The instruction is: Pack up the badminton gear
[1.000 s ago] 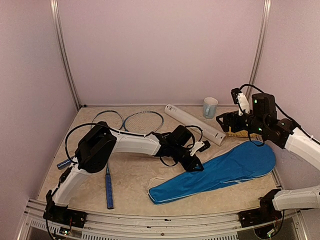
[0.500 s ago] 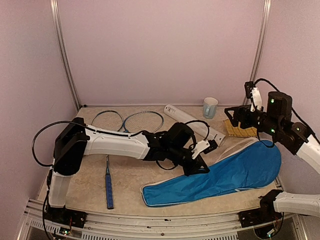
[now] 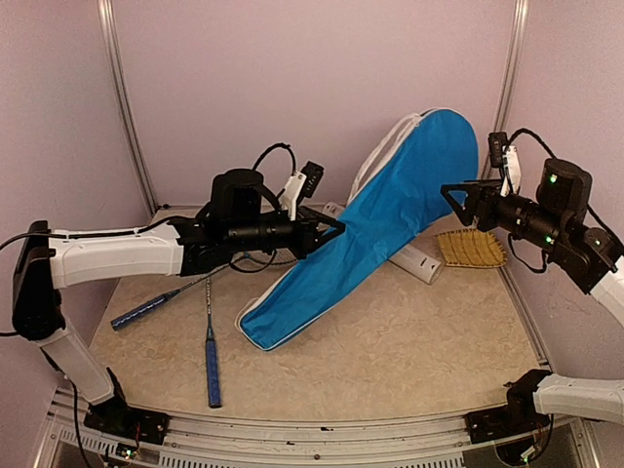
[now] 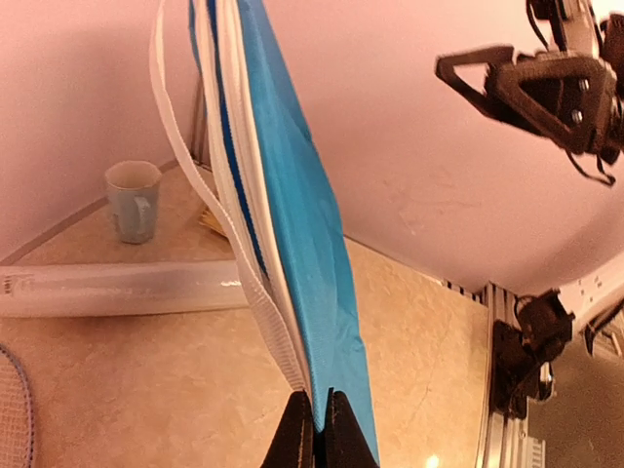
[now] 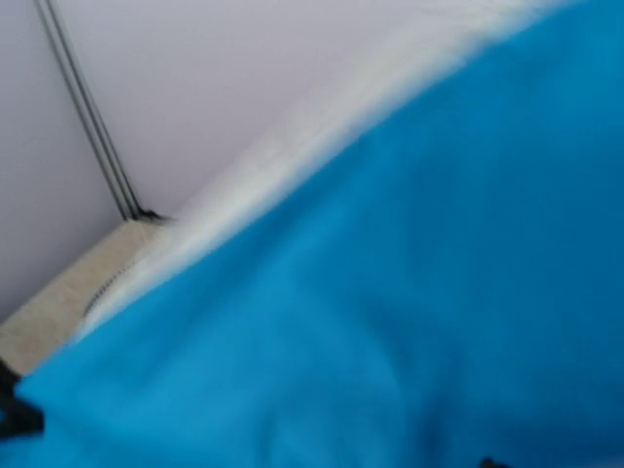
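Left claw [image 4: 314, 426] pinches the blue cover [image 3: 390, 210] mid-frame; right claw [image 3: 456, 198], spread wide at right, should grab its top softly.

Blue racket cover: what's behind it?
The white tube lies behind the cover, partly covered. The mug is hidden from above; only the left wrist view shows it.

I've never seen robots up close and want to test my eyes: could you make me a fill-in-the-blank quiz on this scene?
On the left arm, the jaws are shut on the ____ cover.
The mug stands ____ near the white tube.
The straw-coloured woven tray lies nearest the ____ arm.
Missing: blue; upright; right.
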Action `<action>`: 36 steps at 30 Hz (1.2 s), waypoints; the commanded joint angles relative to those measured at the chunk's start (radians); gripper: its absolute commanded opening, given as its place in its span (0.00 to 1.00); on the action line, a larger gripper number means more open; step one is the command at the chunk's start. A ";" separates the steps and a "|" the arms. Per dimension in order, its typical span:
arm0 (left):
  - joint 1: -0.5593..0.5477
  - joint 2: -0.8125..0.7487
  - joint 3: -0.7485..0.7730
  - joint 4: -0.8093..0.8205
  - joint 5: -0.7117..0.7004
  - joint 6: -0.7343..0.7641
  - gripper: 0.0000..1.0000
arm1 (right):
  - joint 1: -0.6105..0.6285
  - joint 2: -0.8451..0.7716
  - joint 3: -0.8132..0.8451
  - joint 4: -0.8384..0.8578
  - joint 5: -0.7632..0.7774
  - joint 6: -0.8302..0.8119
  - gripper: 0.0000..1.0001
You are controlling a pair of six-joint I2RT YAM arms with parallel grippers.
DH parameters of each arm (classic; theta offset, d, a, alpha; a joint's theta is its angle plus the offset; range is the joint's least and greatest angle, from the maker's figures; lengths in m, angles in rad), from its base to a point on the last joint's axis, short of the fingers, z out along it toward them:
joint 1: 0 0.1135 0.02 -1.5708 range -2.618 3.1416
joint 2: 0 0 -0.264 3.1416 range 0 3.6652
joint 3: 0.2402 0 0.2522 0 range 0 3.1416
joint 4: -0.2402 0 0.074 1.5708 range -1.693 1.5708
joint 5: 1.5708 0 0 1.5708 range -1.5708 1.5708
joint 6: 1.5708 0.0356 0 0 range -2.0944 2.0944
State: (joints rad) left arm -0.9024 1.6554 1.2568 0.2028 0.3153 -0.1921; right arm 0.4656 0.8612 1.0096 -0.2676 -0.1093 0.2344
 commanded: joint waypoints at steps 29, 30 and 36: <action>-0.285 -0.034 -0.347 0.127 -0.886 -0.348 0.00 | 0.280 0.920 0.459 -0.009 -0.225 0.182 0.59; -0.285 -0.030 -0.348 0.129 -0.884 -0.352 0.00 | 0.287 0.946 0.475 -0.019 -0.236 0.181 0.59; -0.284 -0.025 -0.356 0.138 -0.874 -0.349 0.00 | 0.325 1.037 0.537 -0.028 -0.251 0.184 0.63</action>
State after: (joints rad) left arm -1.1805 1.6245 0.9131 0.2890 -0.5430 -0.5385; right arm 0.7650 1.8595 1.4975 -0.2539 -0.3275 0.4145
